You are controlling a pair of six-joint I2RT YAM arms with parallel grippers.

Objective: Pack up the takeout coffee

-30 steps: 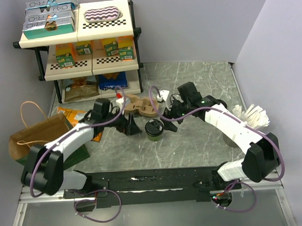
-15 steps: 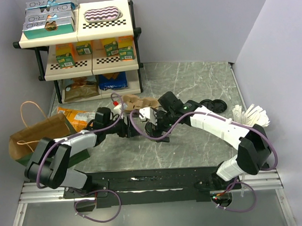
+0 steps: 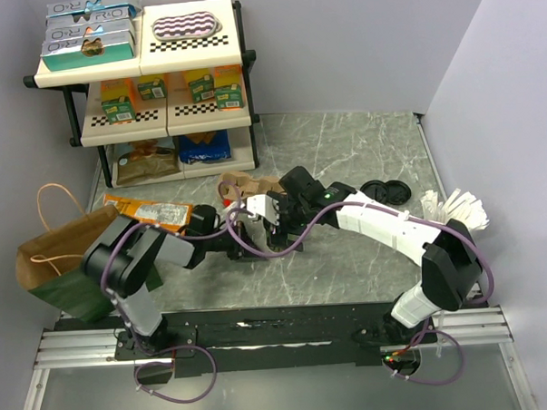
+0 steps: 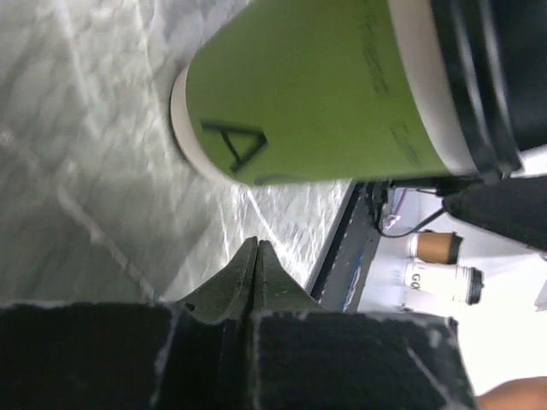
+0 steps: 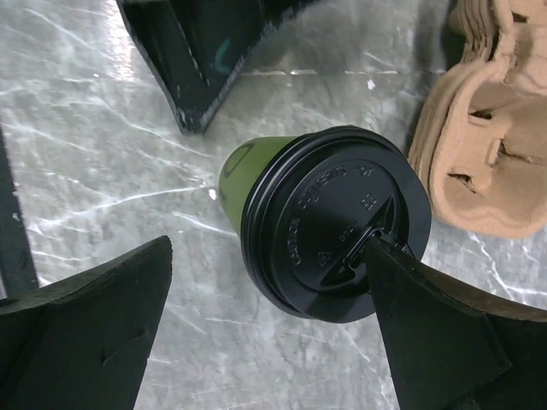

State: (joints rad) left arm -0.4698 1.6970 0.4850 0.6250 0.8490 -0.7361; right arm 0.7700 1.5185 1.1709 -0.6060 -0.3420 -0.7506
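One small green paper cup (image 5: 248, 171) with a cream rim and base, capped by one round black plastic lid (image 5: 329, 222), stands on the grey marbled bench (image 5: 77, 128), just beside a brown moulded-pulp carrier (image 5: 487, 128). A black handwritten "A" marks its side; the lid's embossing is partly readable. The right fingers (image 5: 94, 325) are apart, short of the cup. The left fingers (image 4: 226, 290) are pressed together near it. Two loose black lids (image 3: 386, 190) lie well apart from it.

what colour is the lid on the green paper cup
The round lid is black, best seen in right wrist view.
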